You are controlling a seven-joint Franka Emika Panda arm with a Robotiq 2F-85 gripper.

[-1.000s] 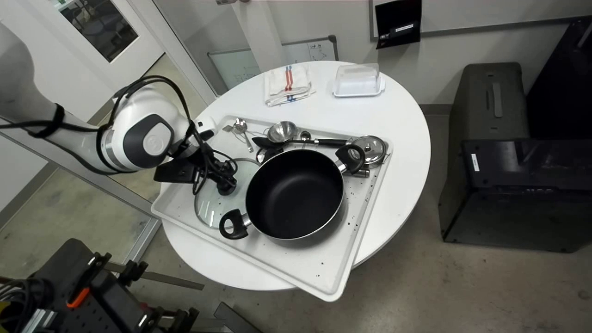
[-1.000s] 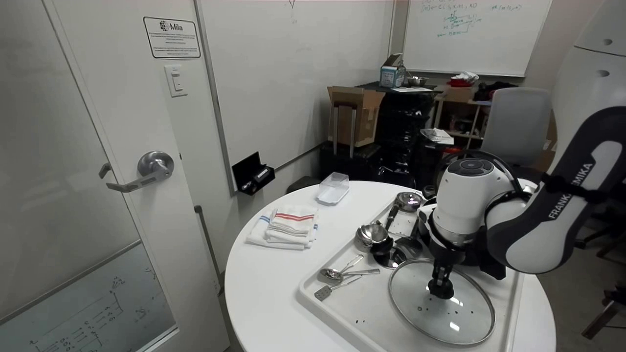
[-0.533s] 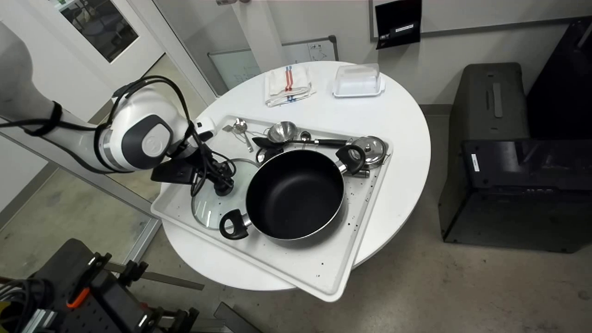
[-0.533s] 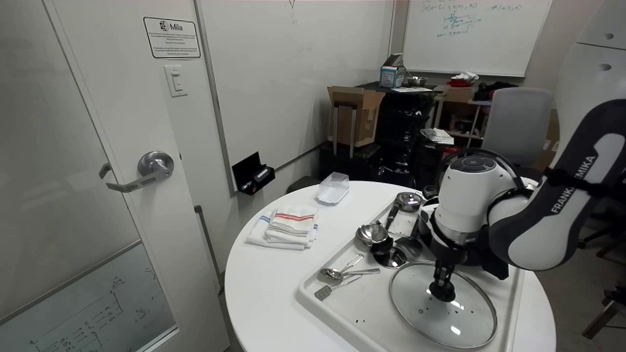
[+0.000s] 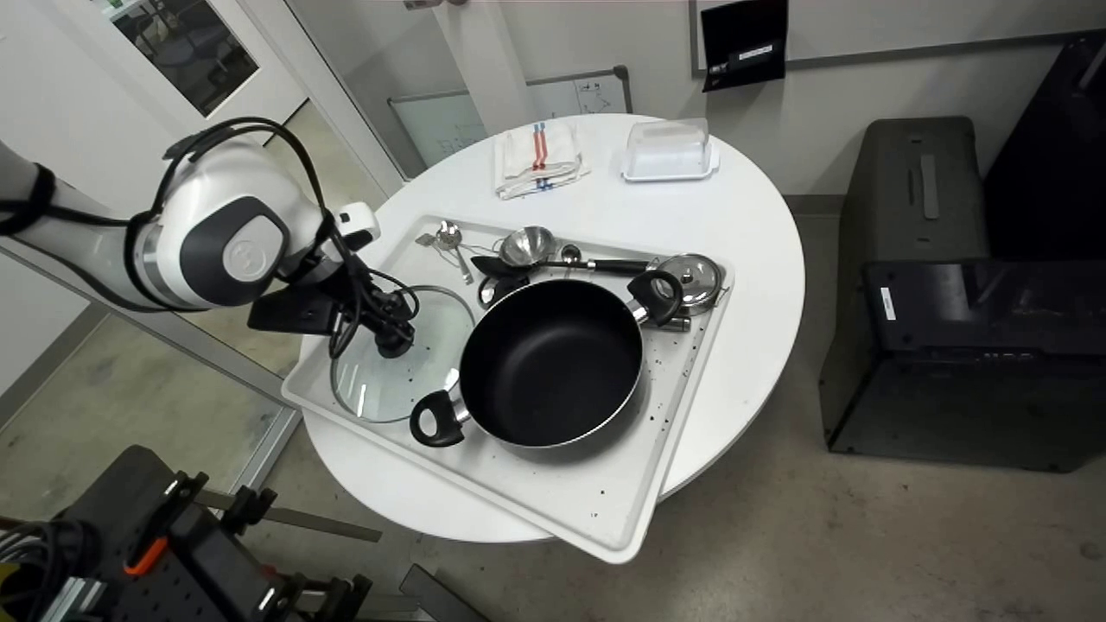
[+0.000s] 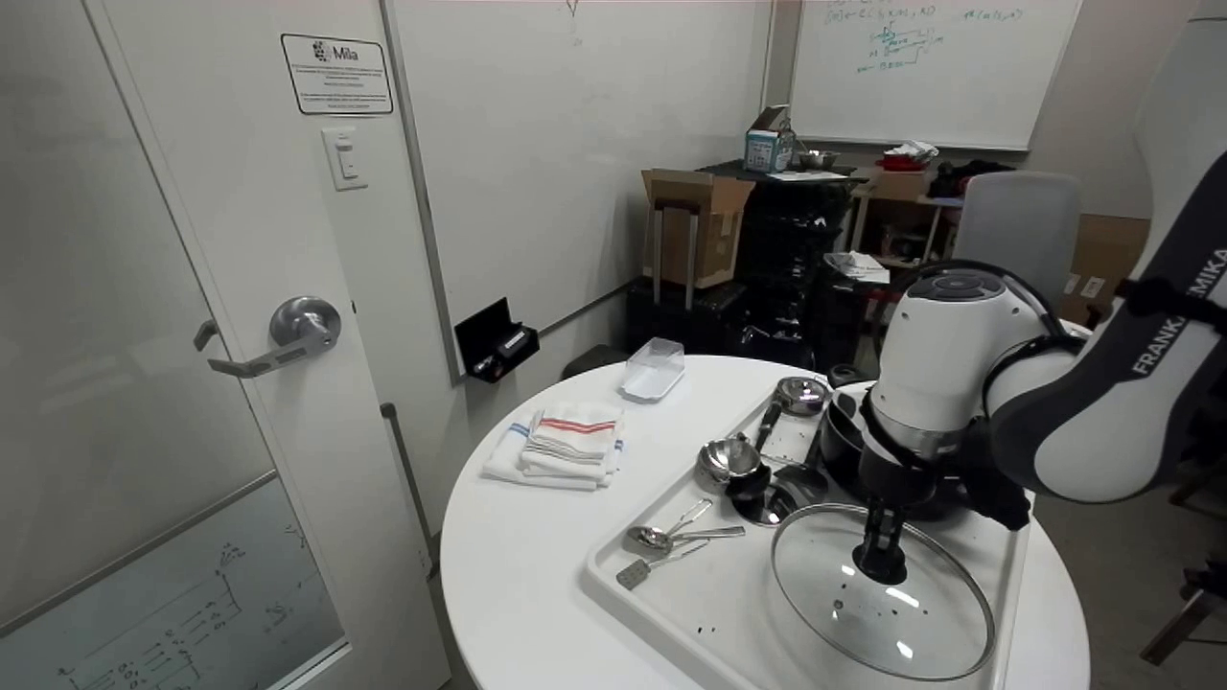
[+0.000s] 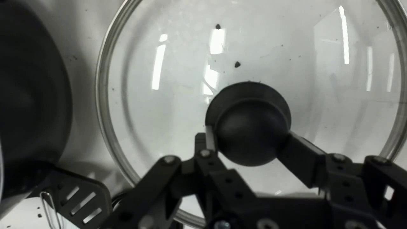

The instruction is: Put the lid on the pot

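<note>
Here it is: a round clear glass lid with a thin metal rim (image 6: 877,613), directly below the black two-fingered gripper (image 7: 250,140), and the fingers are clamped on its dark round knob (image 7: 251,109), one on each side! Whether that rim touches anything underneath, I can't tell. Near the gripper, to its left in the wrist view, one large round shallow black pot (image 5: 551,363), two black loop handles (image 5: 450,422), its black floor on full display. Under the gripper spreads one white rectangular tray (image 5: 596,527)! It carries the pot; one shiny metal bowl-shaped utensil (image 5: 527,246) and one shiny round metal piece (image 5: 691,281), both up and right of the gripper in an exterior view; one black slotted turner (image 7: 86,210), lower left in the wrist view; and small silver utensils (image 6: 652,540), left of the gripper in an exterior view, overlapping too much to count. Beyond, on a round white table (image 5: 760,233), well apart from the gripper: one stack of folded white striped cloths (image 5: 537,160) and one white dish under a cloudy cover (image 5: 667,151), its contents unreadable.
</note>
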